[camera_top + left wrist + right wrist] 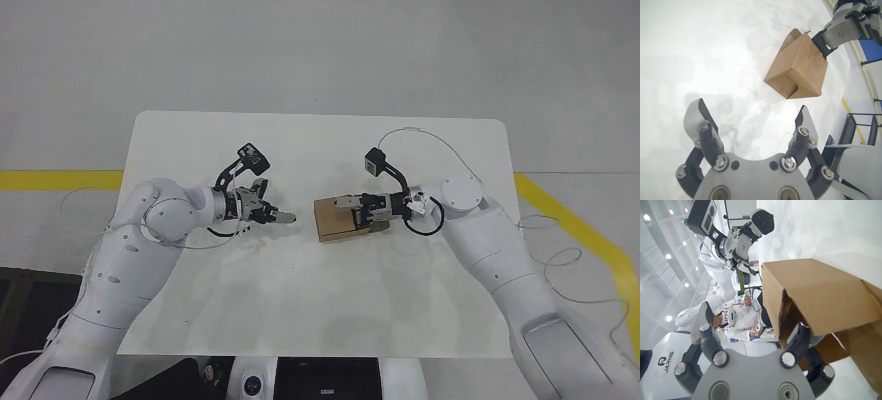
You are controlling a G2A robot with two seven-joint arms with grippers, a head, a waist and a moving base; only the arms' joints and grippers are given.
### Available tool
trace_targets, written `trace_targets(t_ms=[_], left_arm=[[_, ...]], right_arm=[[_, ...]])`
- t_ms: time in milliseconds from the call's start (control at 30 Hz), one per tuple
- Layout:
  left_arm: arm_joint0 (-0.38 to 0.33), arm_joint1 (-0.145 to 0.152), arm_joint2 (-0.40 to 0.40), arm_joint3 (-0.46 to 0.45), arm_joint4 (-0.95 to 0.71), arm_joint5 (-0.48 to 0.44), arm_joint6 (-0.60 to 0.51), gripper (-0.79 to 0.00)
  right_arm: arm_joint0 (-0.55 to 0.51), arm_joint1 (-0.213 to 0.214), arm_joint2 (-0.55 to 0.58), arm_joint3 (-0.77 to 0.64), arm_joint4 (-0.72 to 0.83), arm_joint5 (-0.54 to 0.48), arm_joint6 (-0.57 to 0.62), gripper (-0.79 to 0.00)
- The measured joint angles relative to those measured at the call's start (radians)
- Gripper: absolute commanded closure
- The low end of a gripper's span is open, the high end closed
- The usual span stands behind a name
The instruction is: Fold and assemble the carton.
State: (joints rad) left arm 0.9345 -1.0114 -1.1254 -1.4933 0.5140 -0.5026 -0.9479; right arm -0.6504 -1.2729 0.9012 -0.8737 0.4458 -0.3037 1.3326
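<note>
Toward the left of the white table (420, 300), the left gripper (287, 216) hangs with its fingers spread wide around nothing, aimed at the carton (333, 222) and apart from it. The carton is plain brown cardboard and lies near the table's middle, its long axis running left to right. The end facing the left gripper is closed by overlapping flaps. The other end gapes open with loose flaps. At that open end the right gripper (362, 207) is spread too, with one finger tucked inside under the top panel and the other out in free air.
</note>
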Motion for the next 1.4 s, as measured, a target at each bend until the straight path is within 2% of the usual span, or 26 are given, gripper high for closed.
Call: trace_targets(t_ms=[167, 400, 600, 700, 833, 900, 1133, 1300, 1400], left_arm=[[-0.015, -0.002, 0.01, -0.003, 0.024, 0.008, 0.023, -0.785], [-0.035, 0.001, 0.01, -0.003, 0.132, -0.029, 0.092, -0.785], [-0.037, 0.009, -0.01, 0.011, 0.206, -0.065, 0.139, -0.785], [-0.035, 0.015, -0.027, 0.012, 0.235, -0.114, 0.162, -0.785], [-0.026, 0.028, -0.052, 0.023, 0.274, -0.242, 0.204, -0.785], [-0.023, 0.032, -0.058, 0.026, 0.301, -0.29, 0.22, -0.785], [0.022, 0.043, -0.063, 0.008, 0.376, -0.452, 0.354, -0.785], [0.037, 0.036, -0.024, -0.006, 0.456, -0.47, 0.444, -0.785], [0.033, 0.028, 0.0, -0.014, 0.551, -0.444, 0.55, -0.785]], right_arm=[[-0.011, -0.008, 0.008, -0.001, 0.076, -0.015, 0.008, -0.785], [-0.023, -0.024, -0.018, -0.025, 0.082, -0.001, -0.043, -0.785], [-0.025, -0.036, -0.03, -0.043, 0.039, -0.042, -0.158, -0.785], [-0.015, -0.042, -0.039, -0.047, 0.029, -0.05, -0.171, -0.785], [0.003, -0.046, -0.049, -0.036, 0.033, -0.029, -0.104, -0.785], [0.003, -0.046, -0.049, -0.036, 0.034, -0.029, -0.108, -0.785], [0.003, -0.046, -0.048, -0.036, 0.033, -0.03, -0.111, -0.785], [-0.012, -0.044, -0.043, -0.055, 0.022, -0.021, -0.139, -0.785], [-0.03, -0.038, -0.028, -0.084, 0.022, -0.009, -0.153, -0.785]])
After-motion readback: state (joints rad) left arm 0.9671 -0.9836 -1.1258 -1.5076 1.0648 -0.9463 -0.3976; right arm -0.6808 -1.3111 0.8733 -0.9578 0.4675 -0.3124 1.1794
